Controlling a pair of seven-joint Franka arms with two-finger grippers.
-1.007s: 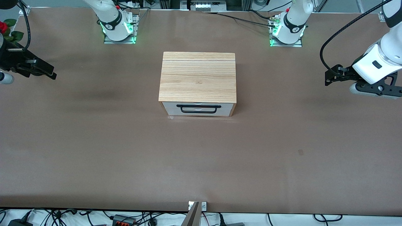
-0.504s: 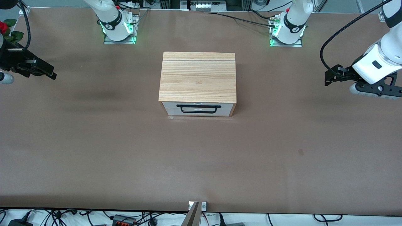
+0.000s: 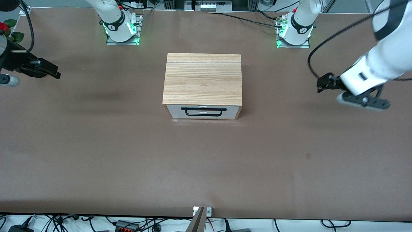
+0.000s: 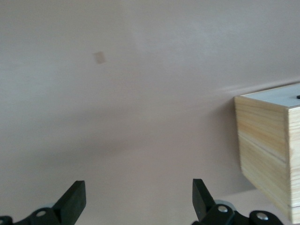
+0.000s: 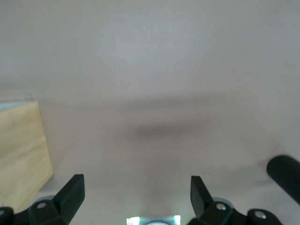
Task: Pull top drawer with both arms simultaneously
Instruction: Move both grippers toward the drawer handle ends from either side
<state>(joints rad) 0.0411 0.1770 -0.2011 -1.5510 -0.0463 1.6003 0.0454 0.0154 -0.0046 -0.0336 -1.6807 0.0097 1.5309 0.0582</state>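
front view is showing you a brown table (image 3: 128,154), top drawer (image 3: 203,111) shut; left gripper (image 3: 323,84) is swinging closer, right gripper (image 3: 53,73) barely shifting, both spread wide.

No words, numbers or brand names can be read anywhere. Each arm base bears only a small round emblem on its black band, too small to make out.
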